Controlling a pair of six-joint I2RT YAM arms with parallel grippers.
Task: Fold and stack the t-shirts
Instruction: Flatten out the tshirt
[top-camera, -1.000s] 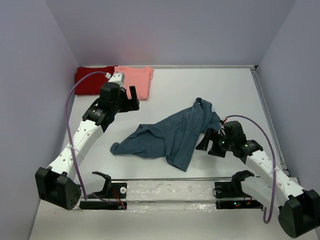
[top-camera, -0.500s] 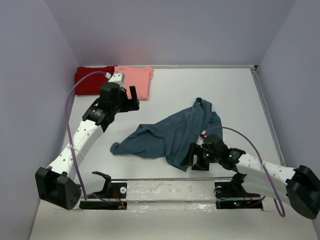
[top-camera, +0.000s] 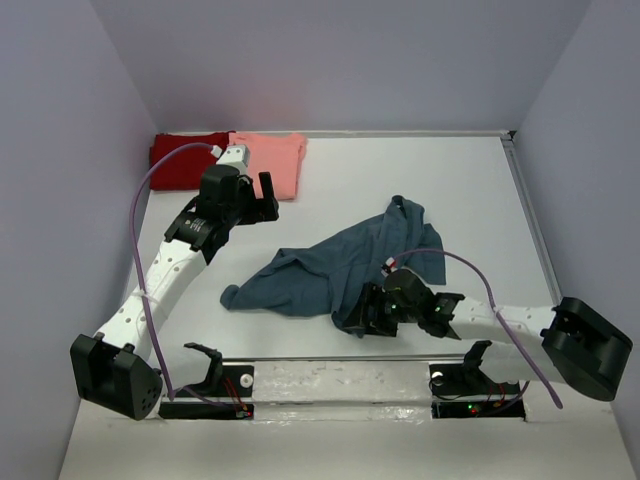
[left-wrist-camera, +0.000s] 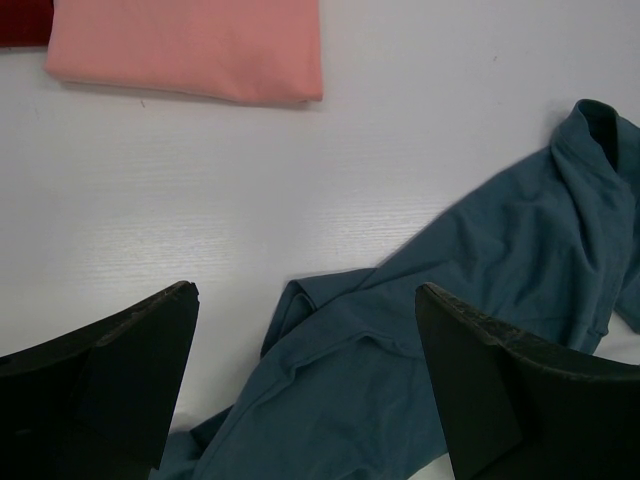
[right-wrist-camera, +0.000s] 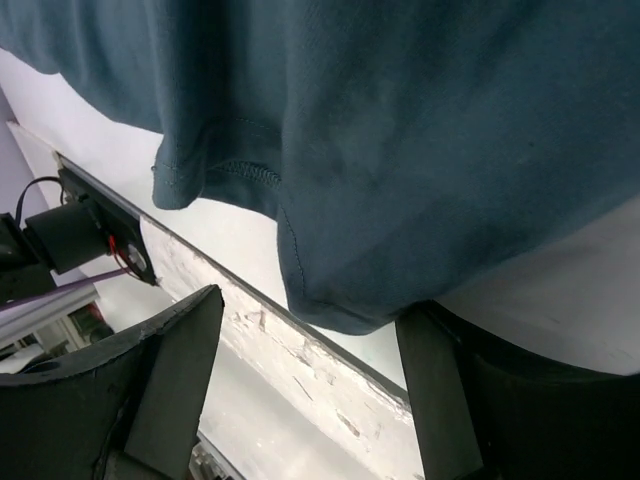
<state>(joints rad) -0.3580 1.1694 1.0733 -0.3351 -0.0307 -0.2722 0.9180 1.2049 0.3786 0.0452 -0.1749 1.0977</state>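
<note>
From above, the blue t-shirt (top-camera: 340, 265) lies crumpled in the middle of the worktop (top-camera: 440, 170). The red t-shirt (top-camera: 180, 160) and pink t-shirt (top-camera: 272, 160) lie side by side at 11 o'clock. Only the right wrist view shows the blue hem between the parted fingers of the right hand (right-wrist-camera: 310, 310). The left hand (top-camera: 268, 198) is spread wide and holds nothing. A second ago the right hand stood at the blue shirt's 3 o'clock side. Now it is at the near hem, 5 o'clock.

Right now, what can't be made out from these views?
- Top view: right gripper fingertips, masked by its own body at the teal t-shirt hem.
- Right wrist: whether one finger touches that hem; cloth drapes over it.
- Left wrist: dark red t-shirt, cut by the frame corner.
- Teal sleeves, every view: buried in bunched folds.
</note>
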